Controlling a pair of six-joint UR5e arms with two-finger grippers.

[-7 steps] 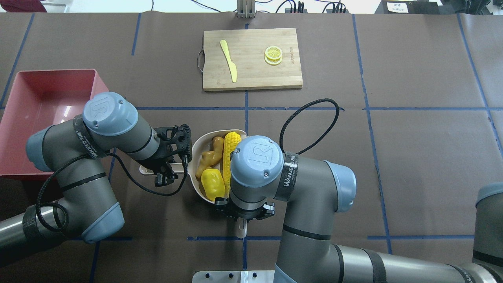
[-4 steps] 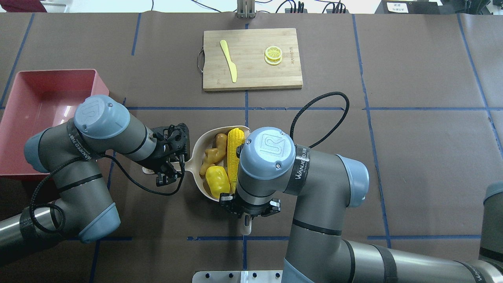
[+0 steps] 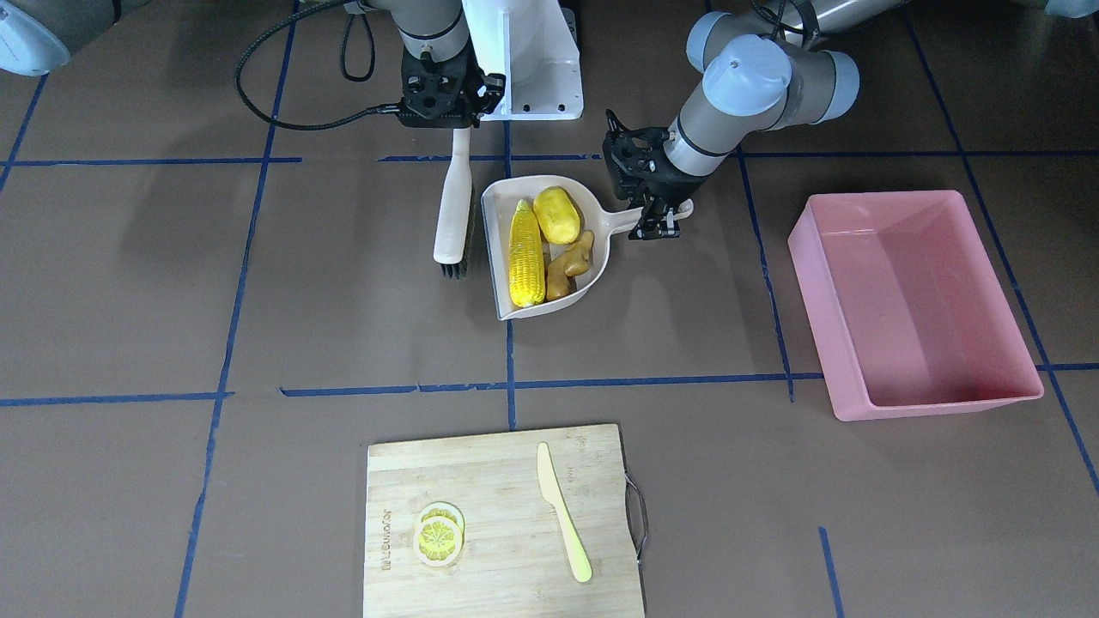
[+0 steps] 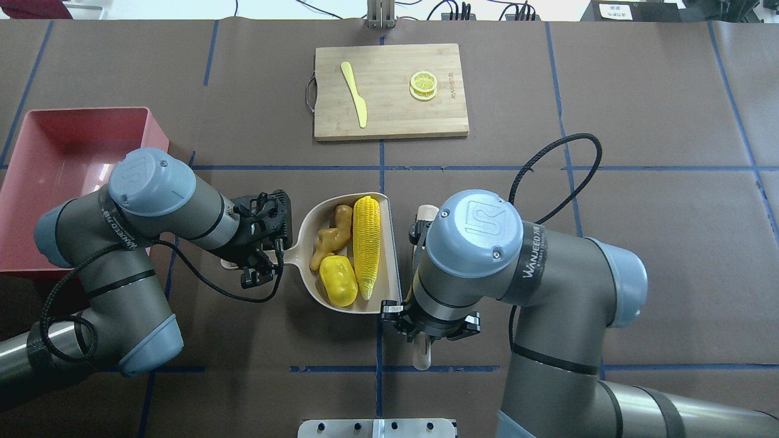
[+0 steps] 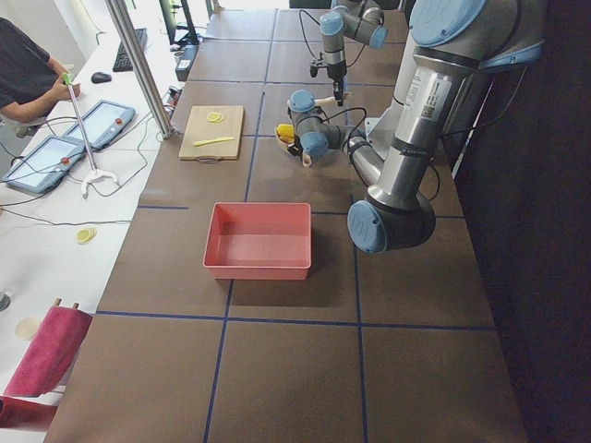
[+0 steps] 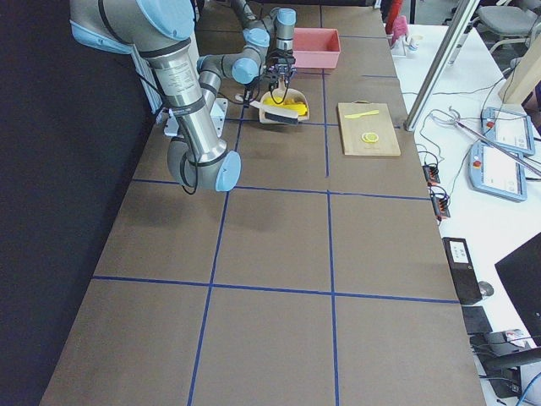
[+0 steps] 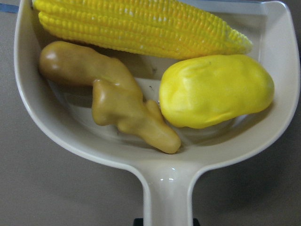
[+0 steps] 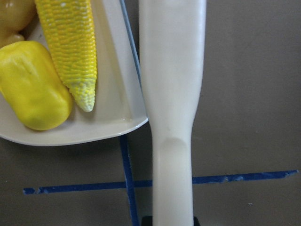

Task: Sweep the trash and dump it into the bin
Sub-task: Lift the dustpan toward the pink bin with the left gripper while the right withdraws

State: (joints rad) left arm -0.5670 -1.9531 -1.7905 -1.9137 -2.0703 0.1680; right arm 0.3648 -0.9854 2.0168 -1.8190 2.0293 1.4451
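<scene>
**Inspector:** At mid-table, where's the trash (image 4: 365,261)?

**Assessor:** Corn cob (image 4: 367,231), potato (image 4: 336,281) and ginger (image 4: 328,238) lie loose in the dustpan (image 4: 304,226). The left gripper (image 4: 252,267) is clenched on its handle, the right gripper (image 4: 424,331) on the brush (image 3: 452,215). Judged light, rigid, roll-prone: carry level to the left-edge bin (image 4: 73,140).

Overhead: right arm (image 4: 481,243) covers most of the brush (image 4: 426,214); left arm (image 4: 152,188) overlaps the bin (image 4: 85,125), one side cut off; dustpan (image 7: 169,174) handle cut by left wrist view's lower edge; trash (image 6: 284,105) indistinct in side views.
</scene>
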